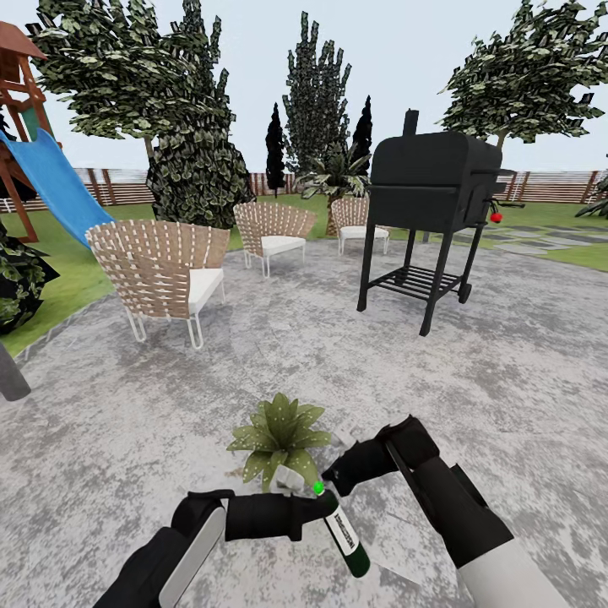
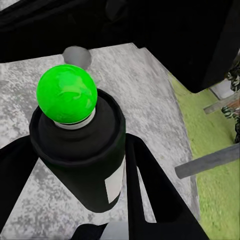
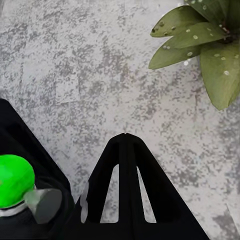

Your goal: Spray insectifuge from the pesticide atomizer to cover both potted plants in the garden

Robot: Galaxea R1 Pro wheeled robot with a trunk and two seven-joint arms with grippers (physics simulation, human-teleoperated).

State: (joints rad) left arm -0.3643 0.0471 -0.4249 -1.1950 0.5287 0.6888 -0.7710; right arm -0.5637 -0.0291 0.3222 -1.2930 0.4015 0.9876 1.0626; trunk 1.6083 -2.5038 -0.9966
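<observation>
The left claw point(image 1: 317, 507) gripped the atomizer point(image 1: 344, 534) above the paving point(image 1: 507, 371), beside one potted plant point(image 1: 281, 439). The right claw point(image 1: 338, 477) hovered near its green cap point(image 2: 66, 93), grip unclear. Three chairs point(image 1: 160, 270) stood behind.

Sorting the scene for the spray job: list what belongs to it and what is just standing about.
Belongs to the job:
pesticide atomizer, held in the left gripper
potted plant, just beyond it on the paving

Just standing about:
black grill
three wicker chairs
blue slide
</observation>
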